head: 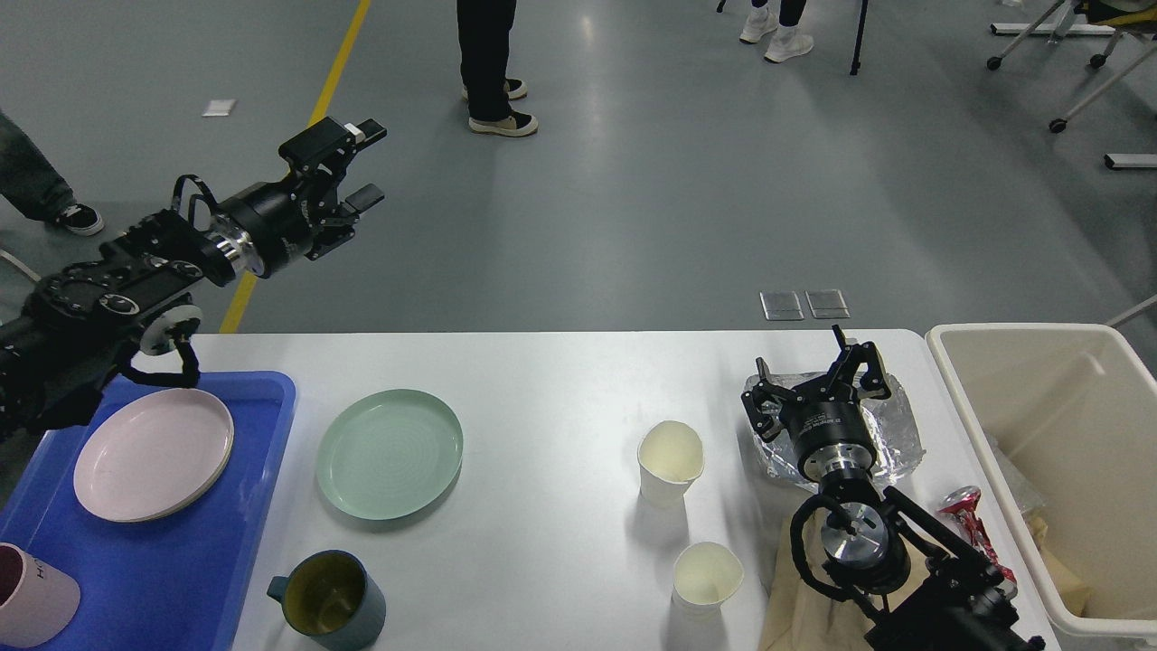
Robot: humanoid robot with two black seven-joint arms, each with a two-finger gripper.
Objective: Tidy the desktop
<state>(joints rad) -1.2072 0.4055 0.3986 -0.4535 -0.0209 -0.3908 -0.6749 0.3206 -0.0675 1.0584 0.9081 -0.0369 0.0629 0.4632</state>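
Observation:
The white desktop (542,380) fills the lower view. My left gripper (354,165) is open and empty. It is raised high over the floor beyond the desktop's far left edge, fingers pointing right. My right gripper (815,375) is open over a crumpled silver foil wrapper (895,425) at the right; I cannot tell if it touches the foil. A green plate (390,452), a grey-blue mug (330,601) and two white paper cups (671,461) (707,579) stand on the desktop.
A blue tray (244,542) at the left holds a pink plate (154,466) and a pink cup (32,606). A beige bin (1039,380) stands at the right. A crushed red can (967,515) and beige paper (800,601) lie by my right arm. People stand on the floor beyond.

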